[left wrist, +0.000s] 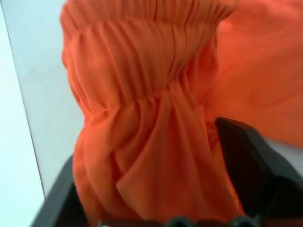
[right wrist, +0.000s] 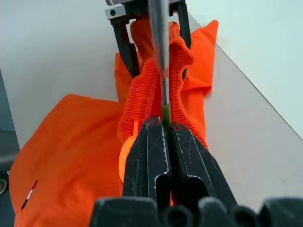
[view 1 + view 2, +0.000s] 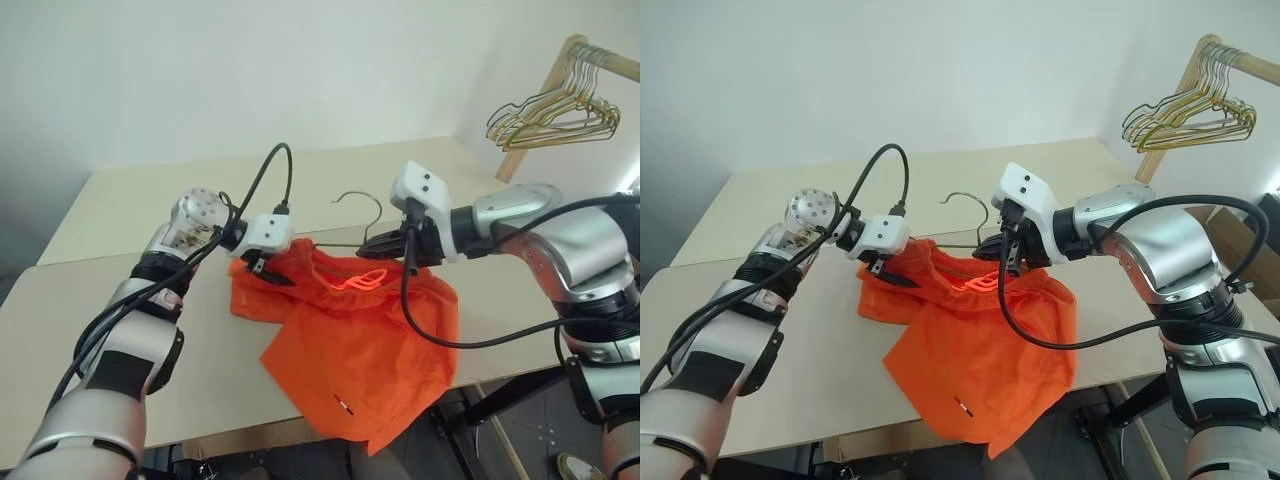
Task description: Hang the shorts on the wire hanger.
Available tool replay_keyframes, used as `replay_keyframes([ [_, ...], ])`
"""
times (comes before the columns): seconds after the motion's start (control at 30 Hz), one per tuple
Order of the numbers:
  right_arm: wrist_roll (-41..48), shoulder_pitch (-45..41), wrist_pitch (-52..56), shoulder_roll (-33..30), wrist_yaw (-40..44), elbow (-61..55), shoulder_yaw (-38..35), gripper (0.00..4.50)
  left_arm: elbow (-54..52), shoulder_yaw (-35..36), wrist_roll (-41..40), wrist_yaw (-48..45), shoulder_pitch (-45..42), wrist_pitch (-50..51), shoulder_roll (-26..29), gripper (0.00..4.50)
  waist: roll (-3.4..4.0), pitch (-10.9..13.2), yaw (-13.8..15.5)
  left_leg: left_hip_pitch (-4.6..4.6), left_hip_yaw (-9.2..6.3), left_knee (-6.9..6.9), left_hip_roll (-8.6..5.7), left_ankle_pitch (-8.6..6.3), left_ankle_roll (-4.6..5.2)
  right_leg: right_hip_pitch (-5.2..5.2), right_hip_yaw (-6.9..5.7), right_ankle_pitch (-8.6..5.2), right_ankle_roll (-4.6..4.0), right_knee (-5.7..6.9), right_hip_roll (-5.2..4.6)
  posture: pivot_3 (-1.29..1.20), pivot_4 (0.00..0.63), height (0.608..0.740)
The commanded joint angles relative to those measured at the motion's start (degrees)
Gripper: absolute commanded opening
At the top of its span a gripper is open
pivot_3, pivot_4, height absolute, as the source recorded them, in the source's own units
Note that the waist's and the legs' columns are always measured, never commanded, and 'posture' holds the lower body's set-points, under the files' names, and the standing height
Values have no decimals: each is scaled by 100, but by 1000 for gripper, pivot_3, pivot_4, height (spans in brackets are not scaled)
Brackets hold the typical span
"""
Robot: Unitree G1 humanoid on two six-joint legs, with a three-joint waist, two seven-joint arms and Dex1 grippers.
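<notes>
**Waistband gathered while the hanger was held steady**

At the left, the left gripper was seen at the waistband end of the shorts, its two black fingers set partly apart with a thick bunch of gathered elastic cloth between them; whether the cloth was yet firmly pinched could not be told. The shorts were spread across the middle of the tabletop, the waistband lifted towards the far side, and one leg was draped over the near edge, the small white tag on it. An orange drawstring loop lay on the raised waistband.

To the right, the right gripper was clamped tight on the thin wire of the wire hanger, the jaws pressed together around it. The hook stood up behind the waistband and the wire ran into the bunched cloth towards the left gripper.

The step in hand was judged to be the drawing of the waistband along the hanger's arm. It would be done well if a full fold of elastic were taken, the hanger kept still, and the cloth pulled along the wire rather than across it, so that the wire is not twisted out of the grip.

No containers were seen. At the far right, a bunch of gold and pale wire hangers hung on a wooden rack.
</notes>
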Motion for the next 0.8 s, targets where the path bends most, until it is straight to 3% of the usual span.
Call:
replay_keyframes([
  [0.03,6,-183,-75,-13,35,-129,-109,0,40,166,61,110,-226,-87,-65,1867,0,0,-1,0,0,0,-1,0,0,0,0,0,0,-1,-1,-217,0,740],
  [0.2,16,-204,-54,-11,39,-138,-121,0,122,246,115,107,-261,-78,-161,182,0,0,-11,2,0,0,-1,0,0,0,-1,0,0,0,-1,-222,0,740],
  [0.23,16,-211,-51,-10,37,-136,-129,0,134,254,124,94,-266,-86,-168,33,0,0,-19,2,0,0,0,0,0,0,0,0,0,1,-1,-222,0,740],
  [0.47,-26,-76,-362,41,-97,-174,-374,0,142,550,-156,-152,-301,247,-261,33,0,0,-33,2,0,0,0,0,0,0,-1,0,0,1,-1,-237,0,740],
  [0.5,-29,-58,-406,32,-96,-175,-397,570,138,577,-144,-158,-305,271,-267,0,0,0,-34,2,0,-1,0,0,0,0,-1,0,1,0,-1,-237,0,740],
  [0.63,-26,-9,-434,-96,-61,-272,-438,1806,142,661,-152,-214,-302,324,-263,0,0,0,-35,0,0,0,0,0,0,0,-1,-1,1,0,-1,-247,0,740],
  [0.8,55,107,-476,-711,202,-322,-841,3663,177,746,-161,-188,-327,439,-273,0,0,0,-22,-1,0,0,-2,0,0,0,-2,-1,1,-1,-2,-252,0,740],
])
